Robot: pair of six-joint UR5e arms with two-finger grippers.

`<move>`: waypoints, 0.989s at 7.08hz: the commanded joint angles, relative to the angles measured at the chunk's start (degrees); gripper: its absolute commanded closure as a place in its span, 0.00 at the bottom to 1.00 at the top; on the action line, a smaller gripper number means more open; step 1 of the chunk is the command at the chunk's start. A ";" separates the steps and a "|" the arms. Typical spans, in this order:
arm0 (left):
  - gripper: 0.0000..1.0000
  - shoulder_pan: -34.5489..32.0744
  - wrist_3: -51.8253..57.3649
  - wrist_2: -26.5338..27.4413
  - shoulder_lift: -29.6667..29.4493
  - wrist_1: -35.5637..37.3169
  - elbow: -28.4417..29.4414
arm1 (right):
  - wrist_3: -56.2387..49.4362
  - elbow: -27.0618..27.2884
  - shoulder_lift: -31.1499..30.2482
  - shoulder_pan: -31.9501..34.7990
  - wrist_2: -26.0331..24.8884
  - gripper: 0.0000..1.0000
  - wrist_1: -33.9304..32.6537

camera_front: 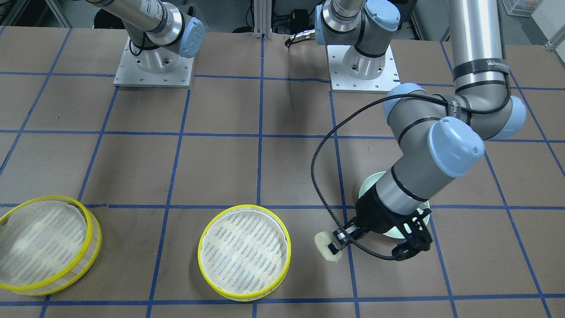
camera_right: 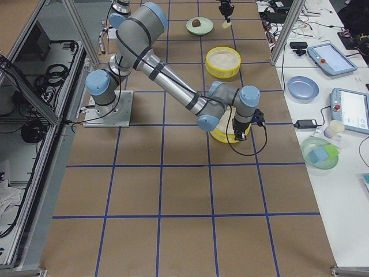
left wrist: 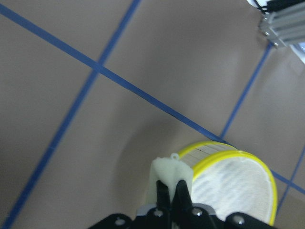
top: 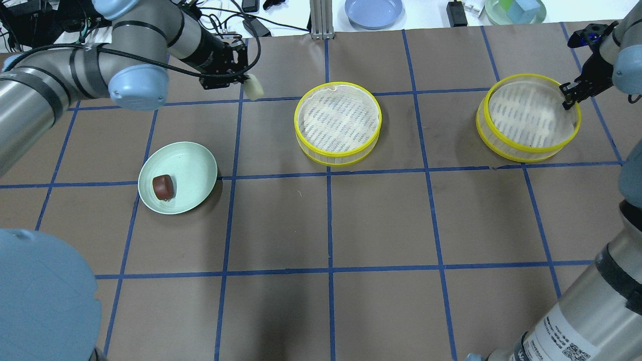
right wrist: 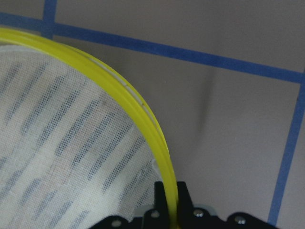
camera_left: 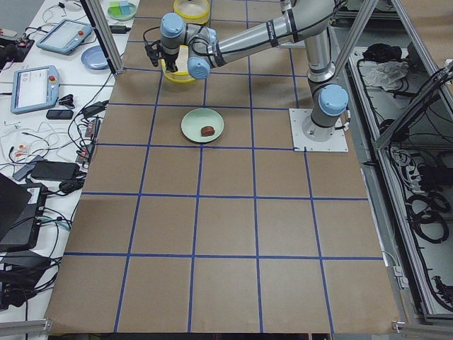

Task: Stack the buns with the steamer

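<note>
My left gripper (top: 246, 82) is shut on the cream-white bun (top: 254, 89) and holds it above the table, left of the middle steamer tray (top: 333, 156). The wrist view shows the bun (left wrist: 169, 174) between the fingers, with that tray's yellow rim (left wrist: 224, 157) just beyond. The reddish-brown bun (top: 163, 186) lies on the pale green plate (top: 193, 163). My right gripper (top: 569, 98) is shut on the yellow rim (right wrist: 119, 88) of the right steamer tray (top: 521, 153). In the front view the held bun (camera_front: 325, 248) is right of the middle tray (camera_front: 242, 295).
A blue plate (top: 373, 11), a green bowl with blocks (top: 516, 10) and cables lie on the white bench beyond the table's far edge. An aluminium post (top: 318, 20) stands at the far middle. The two arm bases (camera_front: 152, 66) sit at the robot's side.
</note>
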 commanded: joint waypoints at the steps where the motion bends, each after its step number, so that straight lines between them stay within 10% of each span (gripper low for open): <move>1: 1.00 -5.35 -4.37 -1.41 -3.79 4.57 -1.41 | 3.25 0.01 -3.26 1.64 0.34 1.00 3.92; 3: 0.95 -7.12 -5.08 -0.88 -6.44 7.92 -1.94 | 6.32 0.01 -5.46 3.75 0.25 1.00 5.33; 4: 0.04 -7.13 -4.73 -0.79 -7.14 8.01 -2.73 | 6.60 0.01 -5.82 4.02 0.25 1.00 5.60; 7: 0.00 -7.57 -5.26 -1.58 -6.01 7.75 -2.30 | 10.03 0.19 -7.93 7.01 0.07 1.00 7.44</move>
